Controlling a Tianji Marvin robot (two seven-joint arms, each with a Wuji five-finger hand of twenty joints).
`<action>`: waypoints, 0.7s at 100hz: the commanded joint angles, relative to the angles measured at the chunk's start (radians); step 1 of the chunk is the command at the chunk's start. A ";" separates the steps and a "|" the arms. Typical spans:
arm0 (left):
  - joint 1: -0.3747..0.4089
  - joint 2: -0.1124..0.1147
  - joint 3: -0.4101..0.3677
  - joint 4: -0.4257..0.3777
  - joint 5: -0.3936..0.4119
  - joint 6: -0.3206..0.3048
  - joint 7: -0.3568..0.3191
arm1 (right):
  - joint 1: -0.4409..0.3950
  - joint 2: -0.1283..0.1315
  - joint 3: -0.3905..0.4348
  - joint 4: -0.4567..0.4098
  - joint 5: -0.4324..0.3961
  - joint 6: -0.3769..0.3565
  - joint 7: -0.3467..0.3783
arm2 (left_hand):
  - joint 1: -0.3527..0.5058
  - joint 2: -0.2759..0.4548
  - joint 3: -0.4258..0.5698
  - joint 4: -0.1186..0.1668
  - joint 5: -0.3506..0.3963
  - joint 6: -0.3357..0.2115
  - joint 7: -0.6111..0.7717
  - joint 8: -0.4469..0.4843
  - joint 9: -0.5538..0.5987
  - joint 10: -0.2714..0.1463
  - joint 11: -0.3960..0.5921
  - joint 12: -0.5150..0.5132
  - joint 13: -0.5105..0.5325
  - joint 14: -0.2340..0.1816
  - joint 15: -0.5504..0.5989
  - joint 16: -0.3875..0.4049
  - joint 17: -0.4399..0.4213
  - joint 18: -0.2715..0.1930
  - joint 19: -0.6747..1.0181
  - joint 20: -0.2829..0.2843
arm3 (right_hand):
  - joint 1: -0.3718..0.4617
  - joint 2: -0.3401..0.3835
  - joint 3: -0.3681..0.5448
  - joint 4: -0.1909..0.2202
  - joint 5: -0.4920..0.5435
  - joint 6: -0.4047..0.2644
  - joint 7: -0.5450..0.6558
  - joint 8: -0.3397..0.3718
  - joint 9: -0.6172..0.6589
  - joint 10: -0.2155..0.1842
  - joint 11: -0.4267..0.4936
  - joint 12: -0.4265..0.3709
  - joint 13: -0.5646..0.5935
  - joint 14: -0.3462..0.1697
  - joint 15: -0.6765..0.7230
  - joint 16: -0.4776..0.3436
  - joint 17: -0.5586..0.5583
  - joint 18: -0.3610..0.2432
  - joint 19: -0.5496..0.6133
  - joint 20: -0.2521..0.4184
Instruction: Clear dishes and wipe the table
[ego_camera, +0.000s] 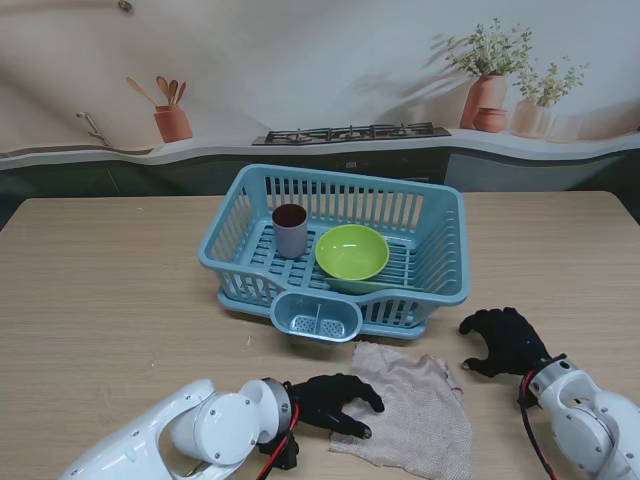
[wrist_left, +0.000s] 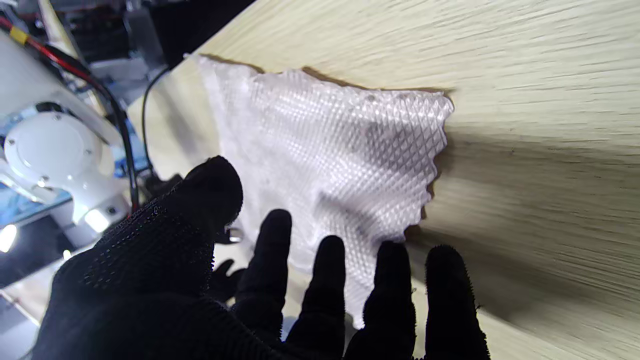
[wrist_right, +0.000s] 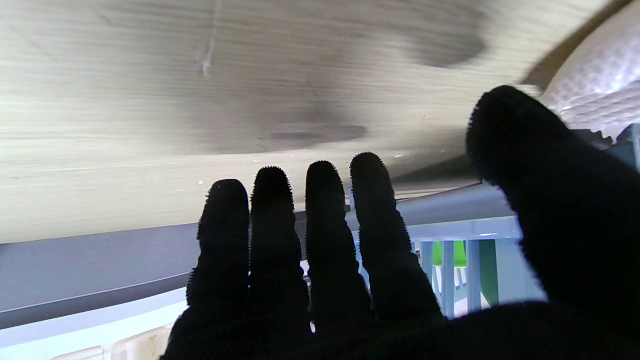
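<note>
You are looking down on a pale wood-grain table (ego_camera: 110, 270) set before a painted kitchen backdrop of a counter, a hob and potted plants. Start at the left: your left hand (ego_camera: 335, 403), gloved in black, lies low on the table near you with its fingers spread, and the fingertips (wrist_left: 332, 252) reach just over the near left edge of the beige waffle-weave cloth (ego_camera: 410, 405); it is not gripping anything, the fingers are loose and apart, and I judge it is placed there to press or gather the cloth for wiping. The cloth lies flat on the table, just in front of the light blue slatted plastic dish basket (ego_camera: 440, 205), which sits at the middle of the table. Inside the basket stand one grey cup with a dark brown inside (ego_camera: 290, 231) on the left and one lime-green bowl (ego_camera: 352, 251) tilted against the front wall on the right, so the clearing part looks done (no dishes show on the bare table). The basket's small clip-on cutlery holder (ego_camera: 316, 316) hangs off its front wall and holds nothing that I can see. At the right, your right hand (ego_camera: 505, 340), also in a black glove, hovers near the table just beside the cloth's right corner, fingers extended and holding nothing. Counted: one basket, one cup, one bowl, one cloth, two hands.
</note>
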 joint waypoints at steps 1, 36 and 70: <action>-0.024 0.004 0.012 0.001 -0.011 0.002 -0.034 | -0.007 -0.003 -0.001 -0.007 -0.001 0.002 0.011 | 0.019 0.019 -0.026 -0.013 -0.025 -0.042 0.002 -0.007 -0.036 -0.041 -0.001 -0.019 -0.028 -0.029 -0.005 0.017 -0.002 -0.023 -0.065 -0.030 | 0.017 0.018 -0.016 -0.015 -0.009 0.018 -0.010 0.007 -0.017 0.008 -0.018 -0.015 -0.027 0.003 -0.008 -0.006 -0.016 0.013 -0.015 -0.006; -0.058 -0.008 0.024 0.028 -0.011 -0.115 -0.003 | -0.009 -0.004 -0.001 -0.009 0.004 0.008 0.010 | 0.030 0.003 -0.007 -0.011 -0.033 -0.040 0.023 0.009 -0.038 -0.067 -0.026 -0.035 -0.042 -0.079 -0.017 0.051 0.015 -0.099 -0.180 0.063 | 0.020 0.026 -0.023 -0.012 -0.007 0.017 -0.011 0.008 -0.016 0.007 -0.017 -0.015 -0.028 0.003 -0.006 -0.005 -0.018 0.010 -0.015 -0.004; -0.093 -0.020 0.044 0.050 -0.039 -0.116 0.011 | -0.008 -0.004 -0.001 -0.010 0.005 0.009 0.013 | 0.028 0.002 0.009 -0.014 -0.020 -0.045 0.038 0.015 -0.040 -0.064 -0.009 -0.026 -0.038 -0.085 -0.020 0.051 0.019 -0.105 -0.179 0.070 | 0.021 0.031 -0.024 -0.011 -0.007 0.017 -0.011 0.009 -0.017 0.006 -0.018 -0.015 -0.029 0.002 -0.006 -0.005 -0.020 0.008 -0.017 -0.003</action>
